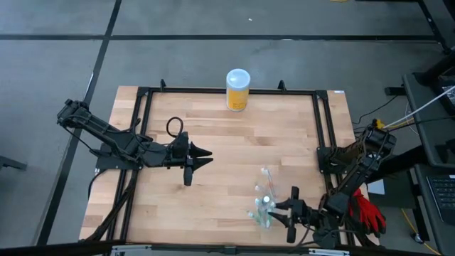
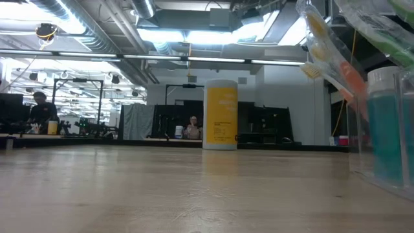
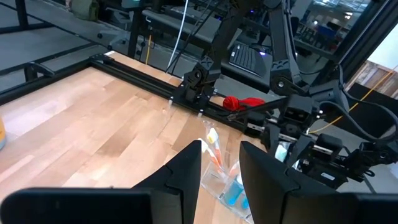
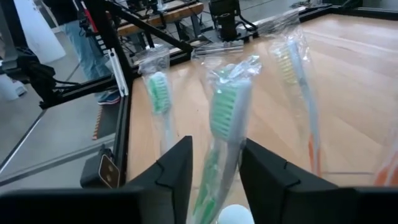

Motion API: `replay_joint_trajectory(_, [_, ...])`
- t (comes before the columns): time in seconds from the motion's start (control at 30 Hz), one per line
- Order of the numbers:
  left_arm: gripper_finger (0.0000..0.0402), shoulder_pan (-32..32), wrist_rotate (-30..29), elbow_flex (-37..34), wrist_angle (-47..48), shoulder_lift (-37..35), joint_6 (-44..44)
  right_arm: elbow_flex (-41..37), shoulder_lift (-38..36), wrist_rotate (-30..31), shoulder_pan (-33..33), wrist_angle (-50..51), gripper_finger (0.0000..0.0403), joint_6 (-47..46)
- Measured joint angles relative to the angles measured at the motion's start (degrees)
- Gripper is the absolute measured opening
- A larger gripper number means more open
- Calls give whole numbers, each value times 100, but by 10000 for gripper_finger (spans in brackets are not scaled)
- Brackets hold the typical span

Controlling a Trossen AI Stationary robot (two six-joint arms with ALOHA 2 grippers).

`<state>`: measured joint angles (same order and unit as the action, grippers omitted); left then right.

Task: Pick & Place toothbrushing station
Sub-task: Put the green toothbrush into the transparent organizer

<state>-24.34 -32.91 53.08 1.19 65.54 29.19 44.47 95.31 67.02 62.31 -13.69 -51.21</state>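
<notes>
Toothbrushes [image 4: 227,118] stand between right gripper's [image 4: 214,165] parted jaws, seemingly untouched.

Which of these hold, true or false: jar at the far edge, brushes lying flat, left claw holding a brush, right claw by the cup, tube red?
1. The yellow jar stands at the table's far edge. True.
2. The toothbrushes lie flat on the table. False: they stand in the clear cup.
3. The left claw holds a toothbrush. False: it is empty, mid-table.
4. The right claw is beside the cup. True.
5. The tube is red. False: teal-blue.
</notes>
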Motion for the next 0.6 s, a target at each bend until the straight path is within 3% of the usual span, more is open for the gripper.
replay_joint_trajectory(0.47, [106,2,0,1,71,0,4,0,-171,45,-48,-77,195,-239])
replay_joint_trajectory(0.6, [106,2,0,2,90,0,4,0,-310,-216,-129,-133,211,-237])
